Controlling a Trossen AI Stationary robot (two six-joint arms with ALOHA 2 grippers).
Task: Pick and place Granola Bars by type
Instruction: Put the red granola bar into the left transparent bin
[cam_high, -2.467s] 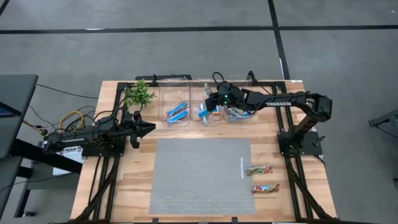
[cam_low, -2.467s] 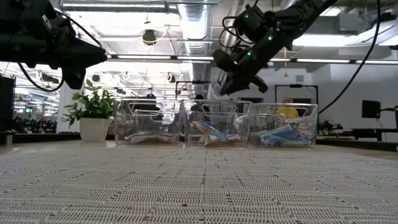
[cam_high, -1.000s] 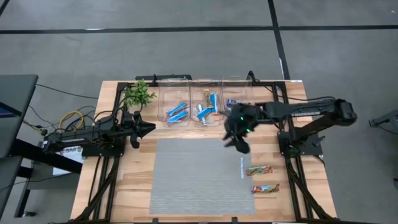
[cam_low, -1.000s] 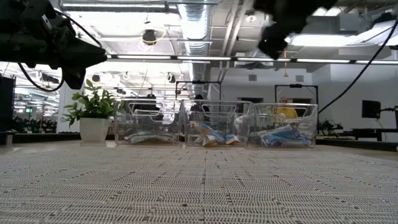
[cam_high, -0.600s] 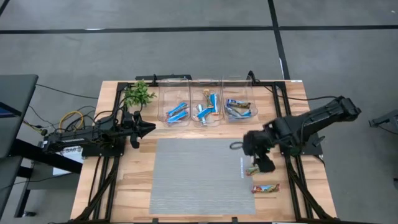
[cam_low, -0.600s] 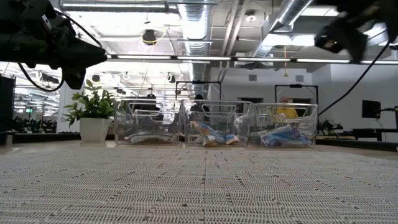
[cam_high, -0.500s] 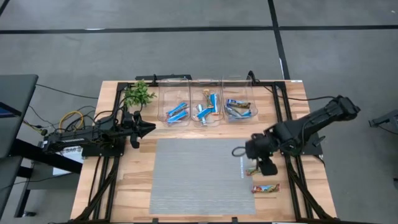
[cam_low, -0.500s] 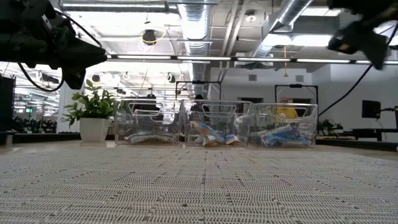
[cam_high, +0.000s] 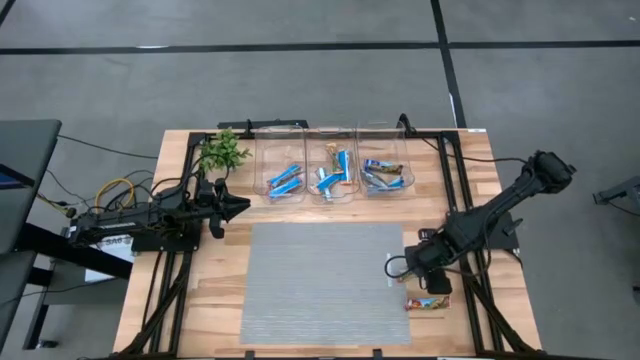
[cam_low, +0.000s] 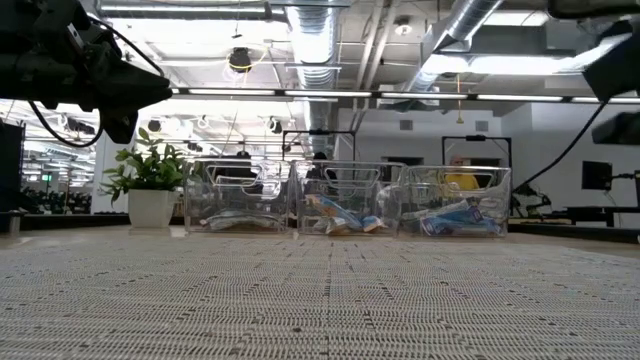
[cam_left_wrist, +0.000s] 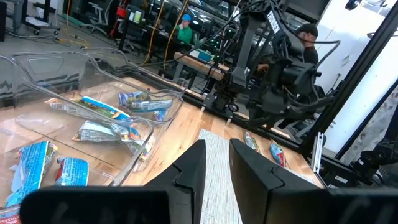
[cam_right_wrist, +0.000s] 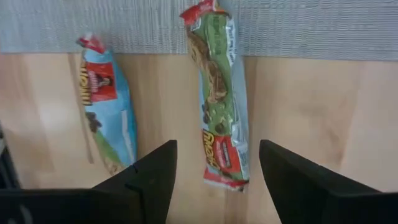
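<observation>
Granola Bars in flat foil wrappers lie in 2 places. 2 of them rest on the bare wooden table (cam_high: 210, 290) beside the grey woven mat (cam_high: 320, 280): the green-and-red wrapped bar (cam_right_wrist: 219, 93) sits directly below the right gripper (cam_right_wrist: 213, 171), centred in the gap between its 2 dark fingers, which are spread wide and touch nothing. One end of this bar overlaps the mat's edge. The light-blue wrapped bar (cam_right_wrist: 107, 102) lies parallel, just outside one finger. In the high view the right gripper (cam_high: 428, 272) hangs over this pair, mostly hiding the farther bar. The remaining bars, mostly bright blue (cam_high: 285, 180), sit well away from that gripper in 3 clear plastic bins (cam_high: 333, 170) at the table's far edge. The left gripper (cam_high: 232, 206) waits near a small green potted plant (cam_high: 222, 152), its fingers (cam_left_wrist: 189, 177) parted narrowly around nothing.
</observation>
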